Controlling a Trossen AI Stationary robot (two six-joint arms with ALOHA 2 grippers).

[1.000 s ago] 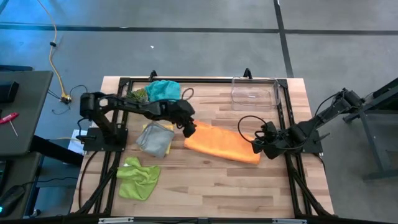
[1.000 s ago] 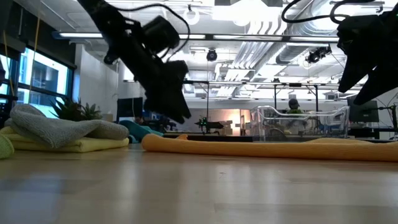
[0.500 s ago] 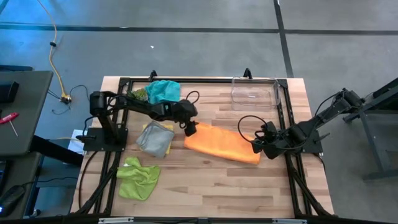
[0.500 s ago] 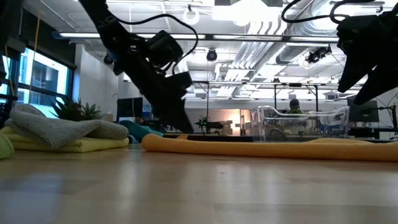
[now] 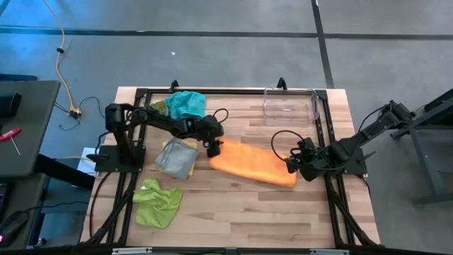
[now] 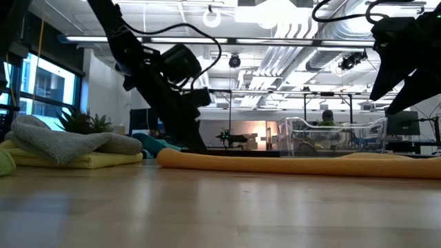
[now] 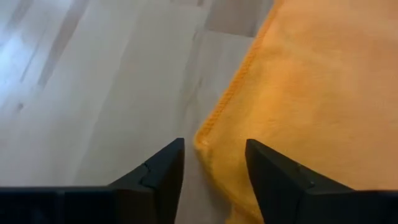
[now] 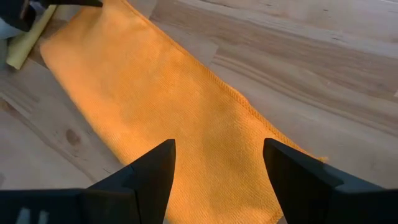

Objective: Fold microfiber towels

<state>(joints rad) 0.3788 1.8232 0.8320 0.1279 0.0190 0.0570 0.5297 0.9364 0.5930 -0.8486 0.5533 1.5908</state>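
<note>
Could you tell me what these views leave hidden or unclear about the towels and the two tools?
- Yellow towel: the grey towel covers most of it in the high view.
- Orange towel: the left tool covers its corner there; both wrist views crop its edges.
- Right tool: its height above the towel is unclear.

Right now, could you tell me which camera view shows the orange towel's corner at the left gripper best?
The left wrist view: the orange towel corner sits between the open left gripper. The high view shows it small; the low view, edge-on.
</note>
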